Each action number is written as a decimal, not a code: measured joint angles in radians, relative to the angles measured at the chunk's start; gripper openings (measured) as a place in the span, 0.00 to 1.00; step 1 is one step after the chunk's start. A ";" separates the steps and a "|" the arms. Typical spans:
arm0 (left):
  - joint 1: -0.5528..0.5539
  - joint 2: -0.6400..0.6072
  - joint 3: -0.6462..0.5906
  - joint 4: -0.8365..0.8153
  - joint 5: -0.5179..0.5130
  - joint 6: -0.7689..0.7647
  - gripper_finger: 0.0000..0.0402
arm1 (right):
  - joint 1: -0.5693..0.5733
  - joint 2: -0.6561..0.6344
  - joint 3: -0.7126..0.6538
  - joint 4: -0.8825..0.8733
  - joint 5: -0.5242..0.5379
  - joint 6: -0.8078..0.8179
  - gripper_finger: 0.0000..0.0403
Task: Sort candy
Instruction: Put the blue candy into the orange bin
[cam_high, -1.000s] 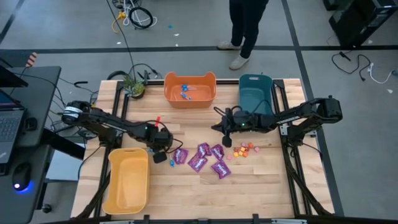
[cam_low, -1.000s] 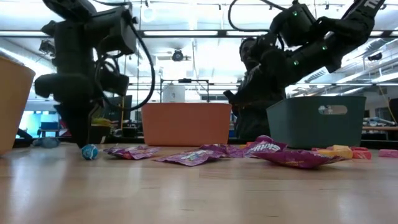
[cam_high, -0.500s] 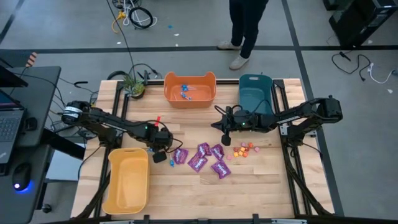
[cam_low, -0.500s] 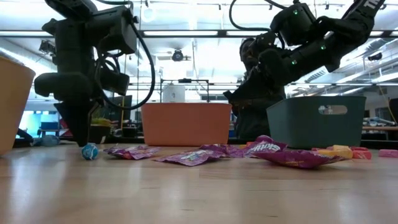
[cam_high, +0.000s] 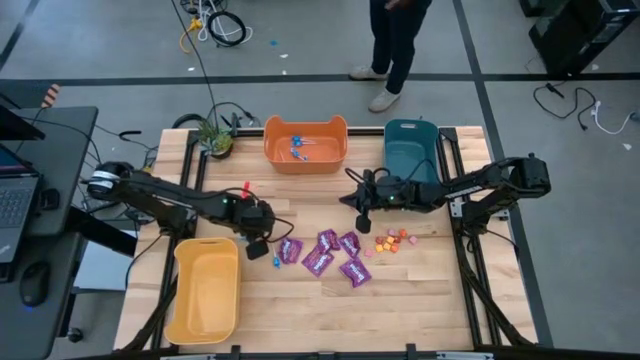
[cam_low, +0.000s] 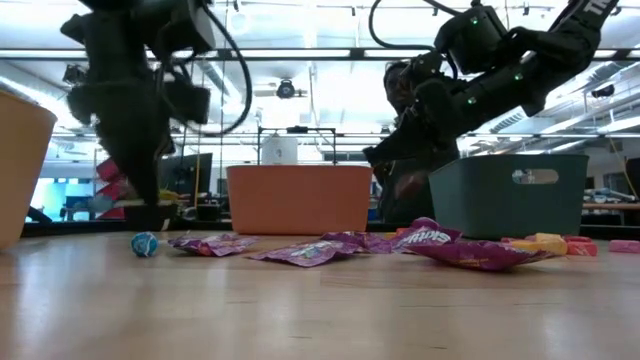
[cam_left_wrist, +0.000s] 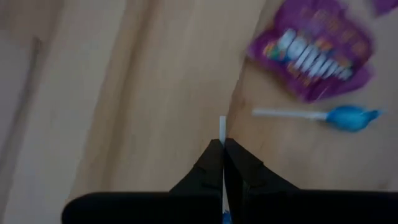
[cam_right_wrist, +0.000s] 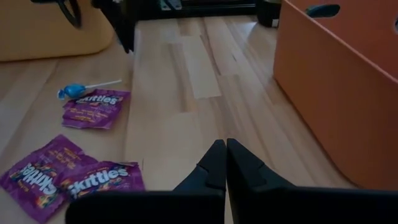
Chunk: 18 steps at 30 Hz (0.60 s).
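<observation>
The left end effector (cam_high: 256, 246) hangs above the wooden bench (cam_high: 400, 300) just beside the yellow bin (cam_high: 203, 290), its fingers (cam_left_wrist: 211, 163) pressed together on a thin white stick (cam_left_wrist: 222, 129) that pokes out past their tips; in the left wrist view a trace of blue shows low between the fingers, though what is on the stick cannot be made out. Just beside it, loose on the bench, lies a blue-wrapped lollipop (cam_high: 275, 262), its stick running alongside the nearest purple packet (cam_high: 290, 250). More purple packets (cam_high: 335, 255) are spread flat across the middle of the bench, some overlapping at their edges, and a cluster of small orange, red and pink pieces (cam_high: 393, 241) sits to their right, near the teal bin (cam_high: 411, 152). The orange bin (cam_high: 305, 143) stands at the far edge of the bench with a few blue lollipops (cam_high: 298, 147) inside it. The right end effector (cam_high: 363, 222) is held above the bench between the orange bin and the purple packets, its fingers (cam_right_wrist: 216, 163) shut against each other with nothing between them. In the low view both arms come down from above, the loose lollipop lying on the bench below the left one. A person's legs (cam_high: 397, 45) stand on the floor beyond the bench
</observation>
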<state>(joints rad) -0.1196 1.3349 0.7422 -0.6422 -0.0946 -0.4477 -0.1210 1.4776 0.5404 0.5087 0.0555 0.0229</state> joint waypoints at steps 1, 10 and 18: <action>0.000 -0.015 0.000 0.005 -0.008 0.000 0.00 | -0.003 0.000 0.000 0.003 0.000 0.000 0.00; 0.000 -0.153 0.000 0.082 -0.106 0.068 0.00 | -0.018 0.000 0.000 0.092 -0.001 -0.030 0.00; 0.038 -0.203 0.000 0.330 -0.208 0.305 0.00 | -0.034 0.000 0.000 0.143 -0.003 -0.045 0.00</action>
<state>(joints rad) -0.0812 1.1320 0.7422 -0.3118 -0.3025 -0.1427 -0.1551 1.4776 0.5404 0.6516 0.0525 -0.0223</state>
